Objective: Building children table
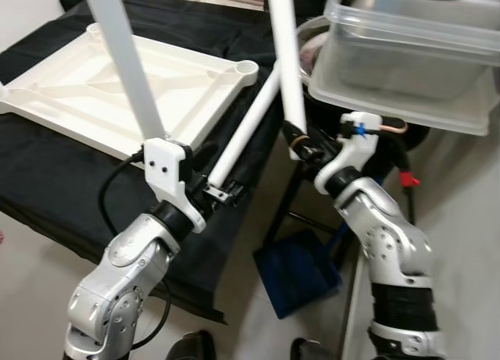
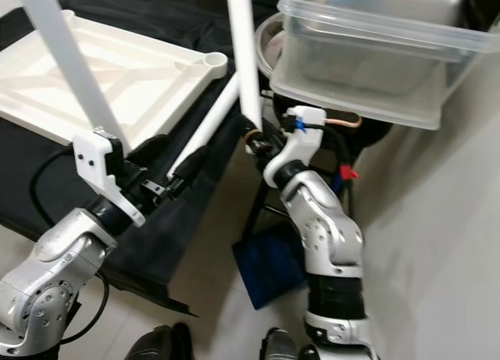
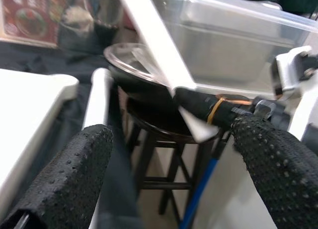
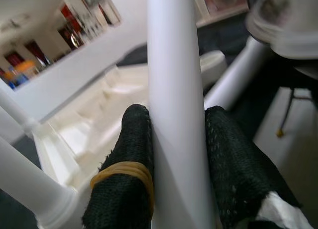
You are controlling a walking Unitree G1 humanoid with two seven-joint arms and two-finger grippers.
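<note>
White leg (image 4: 174,114) gripped by right hand (image 4: 176,159), left hand (image 3: 169,169) spread

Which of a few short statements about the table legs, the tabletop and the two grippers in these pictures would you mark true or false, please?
1. The right gripper is shut on a white table leg. True.
2. The white tabletop lies on the floor. False: it lies upside down on a black cloth.
3. The left gripper grips a leg. False: its fingers stand apart, a leg beside one finger.
4. A clear plastic bin stands to the robot's right. True.
5. A leg leans at the tabletop's corner socket. True.
</note>
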